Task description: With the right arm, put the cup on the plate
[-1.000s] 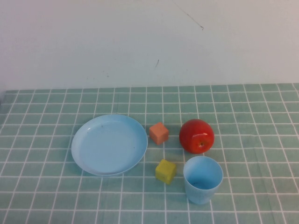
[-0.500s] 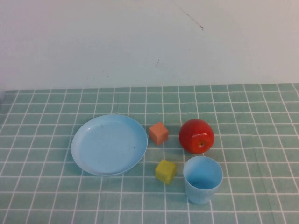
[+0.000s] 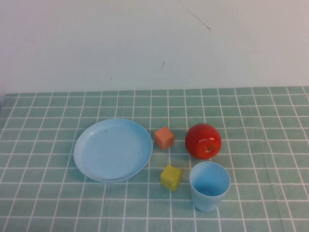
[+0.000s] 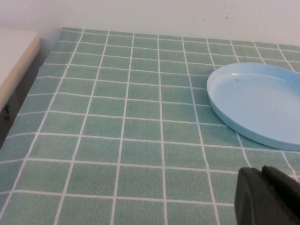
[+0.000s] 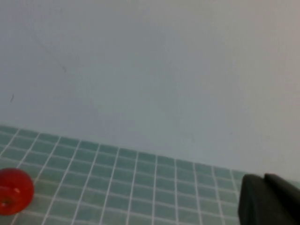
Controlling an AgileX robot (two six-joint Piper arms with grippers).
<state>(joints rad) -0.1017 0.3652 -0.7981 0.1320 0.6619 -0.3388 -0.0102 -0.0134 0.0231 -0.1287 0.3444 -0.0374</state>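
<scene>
The light blue cup (image 3: 209, 186) stands upright and empty near the table's front, right of centre. The wide light blue plate (image 3: 113, 150) lies to its left, empty; it also shows in the left wrist view (image 4: 258, 103). Neither arm shows in the high view. My right gripper (image 5: 262, 177) shows only in its wrist view, its fingers together and empty, above the table's right side, far from the cup. My left gripper (image 4: 261, 169) is shut and empty, over the cloth short of the plate.
A red apple (image 3: 203, 140) sits just behind the cup and shows in the right wrist view (image 5: 14, 191). An orange cube (image 3: 164, 137) and a yellow cube (image 3: 171, 177) lie between plate and cup. A white wall backs the green checked cloth (image 3: 260, 116).
</scene>
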